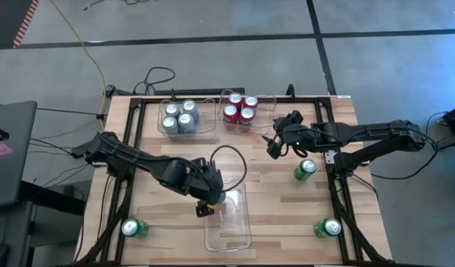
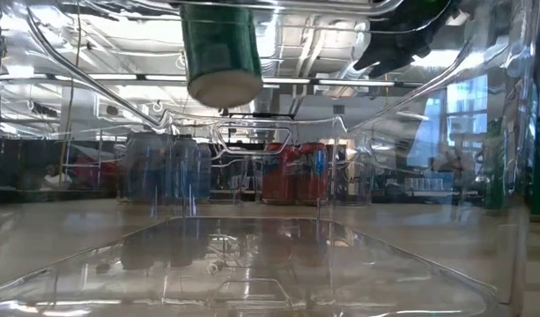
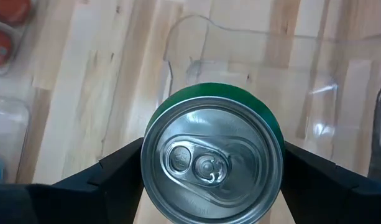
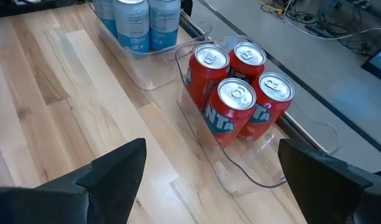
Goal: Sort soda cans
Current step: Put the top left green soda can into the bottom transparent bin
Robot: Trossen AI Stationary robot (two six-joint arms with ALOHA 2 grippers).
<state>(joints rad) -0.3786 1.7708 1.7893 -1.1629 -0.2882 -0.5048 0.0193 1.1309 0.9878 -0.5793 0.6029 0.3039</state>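
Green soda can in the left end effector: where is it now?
High view: the green cylindrical soda can sits in the left end effector, above the near clear rectangular plastic bin, table centre-front.

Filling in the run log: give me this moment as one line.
left end effector: shut on green can, above empty clear bin | right end effector: open, near red cans | loose green cans: three

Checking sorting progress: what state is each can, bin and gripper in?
Held green can: upright, gripped over near bin.
Left gripper: shut on it.
Right gripper: open.
Near bin: empty.
Red cans: binned.
Silver cans: binned.
Loose green cans: three on table.
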